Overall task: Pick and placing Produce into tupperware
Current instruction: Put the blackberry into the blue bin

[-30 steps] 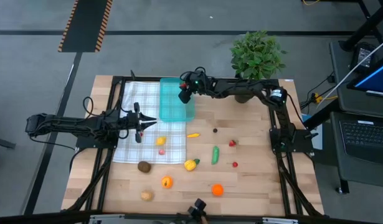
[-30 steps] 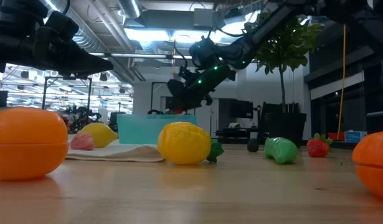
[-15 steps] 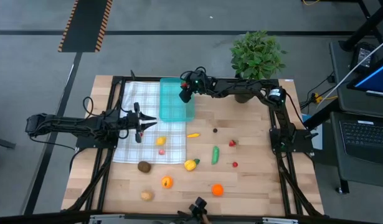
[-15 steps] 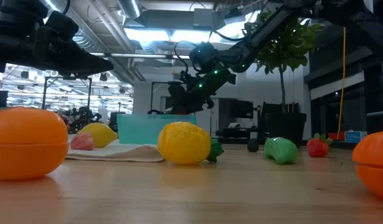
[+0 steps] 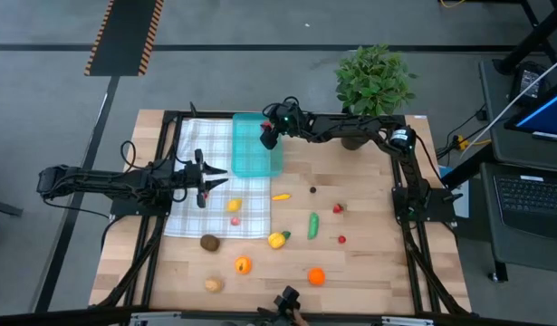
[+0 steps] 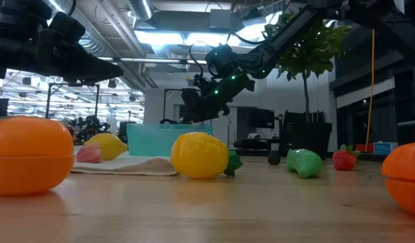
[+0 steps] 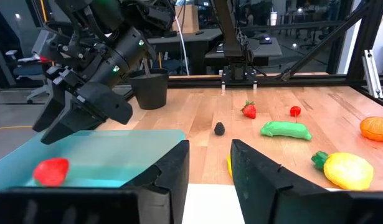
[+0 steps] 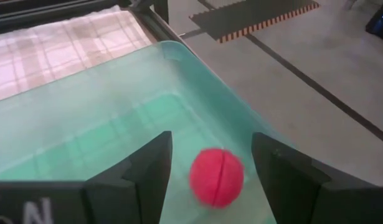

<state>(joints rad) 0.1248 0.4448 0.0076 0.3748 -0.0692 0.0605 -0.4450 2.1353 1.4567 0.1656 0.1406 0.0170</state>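
1. Nearest the low camera, the big orange toy fruit (image 6: pixel 28 154) and the yellow piece with a green top sit on the bare wooden table (image 5: pixel 369 272). Most of the produce is still loose on the table, so any fast reach low across it could knock round pieces rolling toward the edge.
2. The left gripper (image 5: pixel 202 180) hangs above the white checked cloth (image 5: pixel 206 149), jaws apart with a narrow gap and nothing between them. The small yellow piece (image 5: pixel 233 206) and pink piece (image 5: pixel 236 220) lie on the cloth just beside it; pressing down there could bunch the cloth and shift them.
3. The long green vegetable (image 5: pixel 312 225) and small red strawberry (image 5: pixel 338 208) lie mid-table, well apart from both arms, at little risk now.
4. Farthest, the right gripper (image 8: pixel 211 163) hovers over the translucent teal rectangular plastic container (image 5: pixel 255 145), jaws released and empty; a round red fruit (image 8: pixel 217 177) lies inside below them. It may roll along the floor of the container. A careless lift could clip the rim and drag the container, or brush the potted green plant (image 5: pixel 375 80).
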